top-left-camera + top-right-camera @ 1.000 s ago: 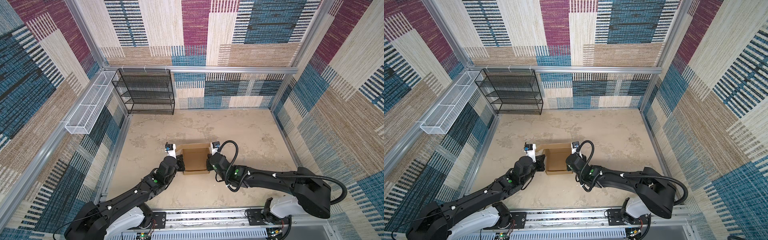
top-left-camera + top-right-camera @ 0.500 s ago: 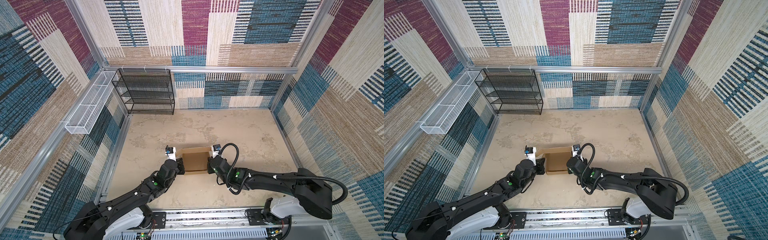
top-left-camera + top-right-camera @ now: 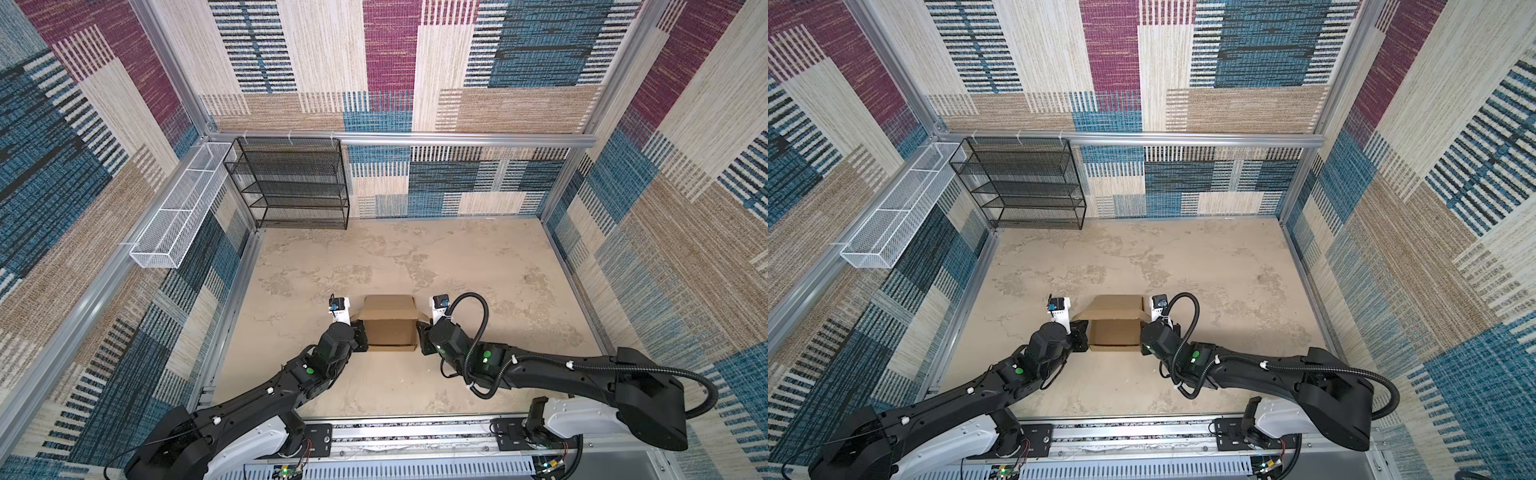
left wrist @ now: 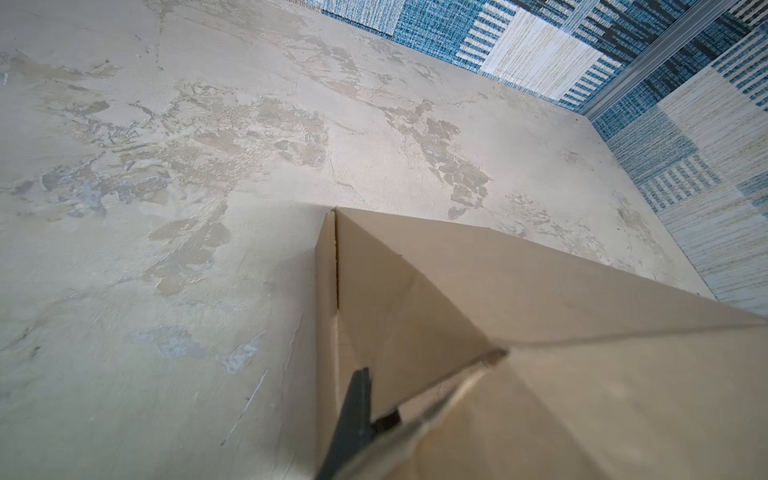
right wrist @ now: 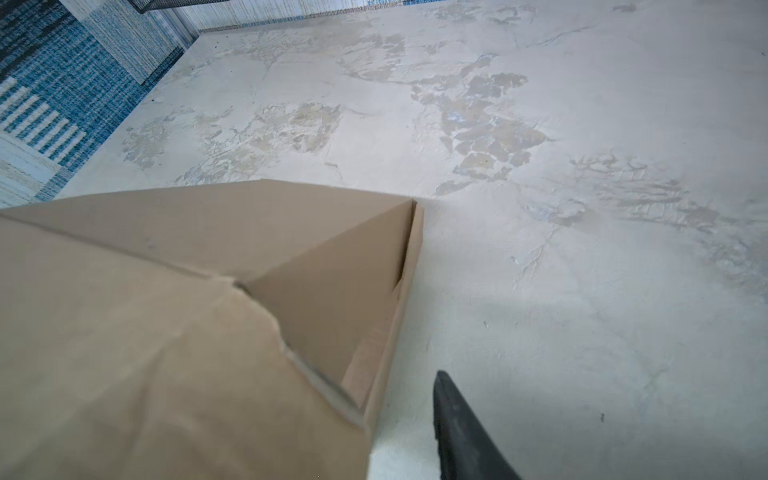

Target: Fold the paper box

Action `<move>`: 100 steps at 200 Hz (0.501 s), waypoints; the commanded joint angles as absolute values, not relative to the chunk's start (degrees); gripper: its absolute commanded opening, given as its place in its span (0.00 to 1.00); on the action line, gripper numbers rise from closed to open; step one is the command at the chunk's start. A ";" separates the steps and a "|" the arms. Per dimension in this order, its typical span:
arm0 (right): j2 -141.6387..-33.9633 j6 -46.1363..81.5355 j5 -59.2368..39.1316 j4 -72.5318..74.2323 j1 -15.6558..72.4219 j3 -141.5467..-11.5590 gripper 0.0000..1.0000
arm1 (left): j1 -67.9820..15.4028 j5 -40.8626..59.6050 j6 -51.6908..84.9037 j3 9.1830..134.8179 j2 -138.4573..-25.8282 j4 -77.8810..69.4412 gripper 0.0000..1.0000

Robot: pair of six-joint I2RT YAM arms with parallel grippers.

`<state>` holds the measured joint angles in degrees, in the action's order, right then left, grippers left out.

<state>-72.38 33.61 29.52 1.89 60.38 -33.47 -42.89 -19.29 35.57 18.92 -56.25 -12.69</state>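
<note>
The paper box (image 3: 390, 328) (image 3: 1115, 328), plain brown cardboard, sits near the front of the table with its lid folded only partly over the tray. My left gripper (image 3: 360, 337) (image 3: 1080, 338) is at its left side. In the left wrist view its dark fingers (image 4: 353, 415) lie shut against the box's side flap (image 4: 386, 291), partly under the lid edge, and there is cardboard between them. My right gripper (image 3: 423, 338) (image 3: 1144, 340) is at the right side. One dark finger (image 5: 457, 428) stands clear of the box wall (image 5: 399, 316); the lid hides the other.
A black wire shelf (image 3: 291, 183) stands at the back left of the table (image 3: 457, 270). A white wire basket (image 3: 178, 208) hangs on the left wall. Patterned walls close in the table on three sides.
The lid has come partly down over the tray and the box has shifted slightly toward the front. My right gripper has opened and its finger has drawn off the box wall. The left stays shut.
</note>
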 commanded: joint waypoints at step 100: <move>-58.15 33.47 33.89 -7.15 60.47 -32.57 0.46 | -43.24 -19.68 37.25 19.15 -57.15 -9.19 0.00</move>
